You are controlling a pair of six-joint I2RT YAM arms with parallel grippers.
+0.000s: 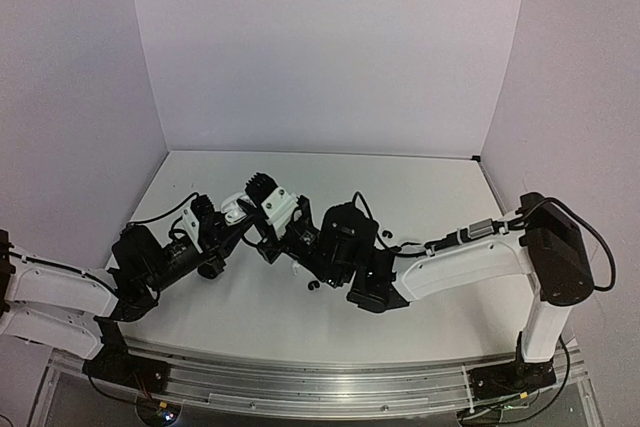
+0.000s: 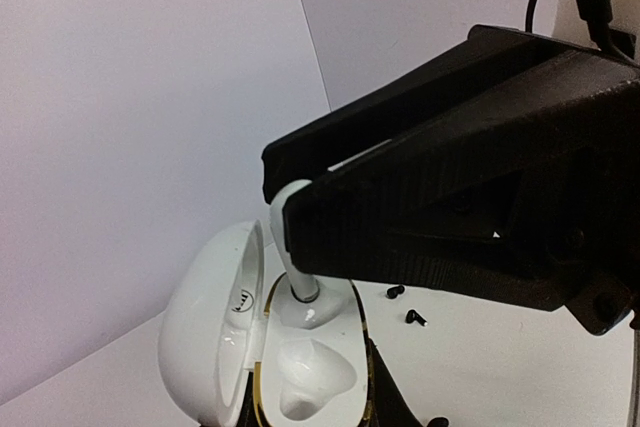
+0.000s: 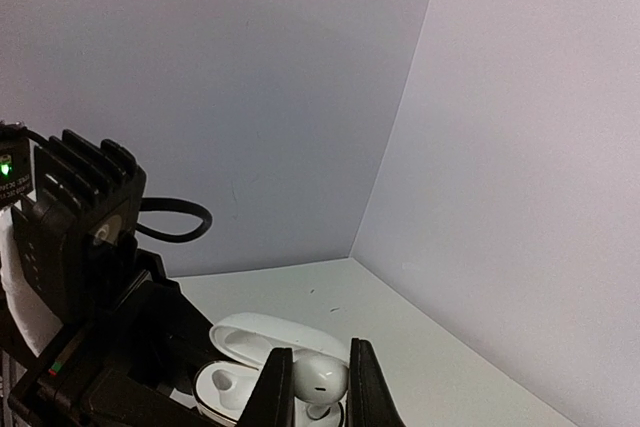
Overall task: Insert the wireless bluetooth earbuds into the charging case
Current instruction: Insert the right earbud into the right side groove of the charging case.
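Pinching a white earbud (image 2: 296, 269) by its upper end, my right gripper (image 2: 285, 197) is clamped tight. The bud's lower end stands in one well of the white case (image 2: 200, 337), which is hinged open to the left. My left gripper (image 3: 320, 367) has its fingers narrow, one on each side of the case, gripping it from underneath. The case is mid-table between both arms; it is held up off the table (image 2: 500, 347). Two black earbuds (image 2: 395, 292) lie loose on the table, right of the case and apart from it.
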